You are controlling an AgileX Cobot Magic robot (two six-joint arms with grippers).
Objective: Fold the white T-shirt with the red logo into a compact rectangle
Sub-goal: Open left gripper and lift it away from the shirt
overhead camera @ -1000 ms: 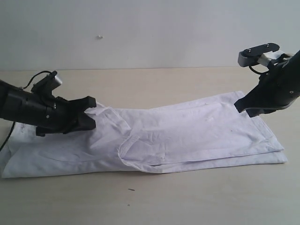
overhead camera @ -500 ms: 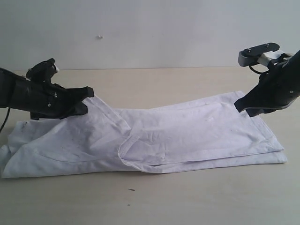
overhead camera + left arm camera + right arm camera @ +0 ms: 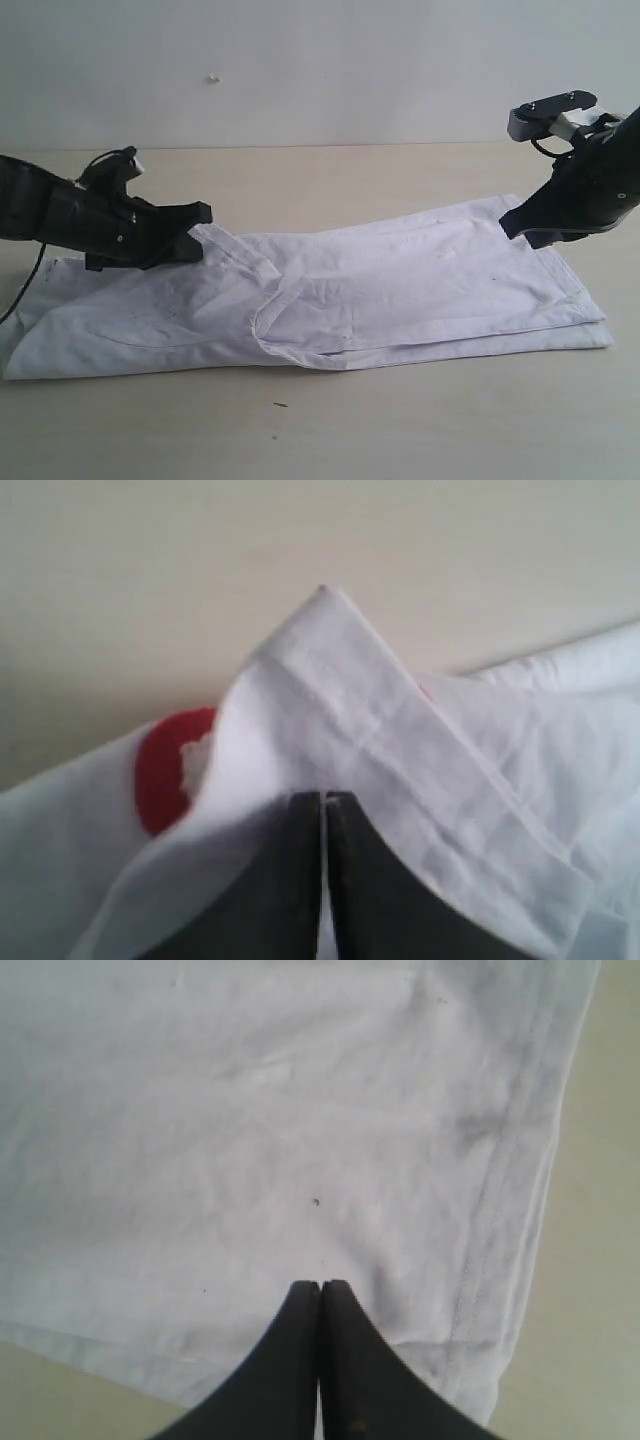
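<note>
White shirt [image 3: 400, 290]: left tool [image 3: 198, 228], just starting to open at the folded edge, has dropped back inward; right tool [image 3: 516, 228] closed, empty, at the hem. Side fold nearly laid.

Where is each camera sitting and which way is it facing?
Exterior view: off the arms, low, facing across the table and T-shirt; left gripper and right gripper show.
Left wrist view: on the left arm, facing a folded hem and red logo; barely open fingertips show.
Right wrist view: on the right arm, facing plain cloth; shut fingertips show.
Shared: all see the T-shirt.
</note>
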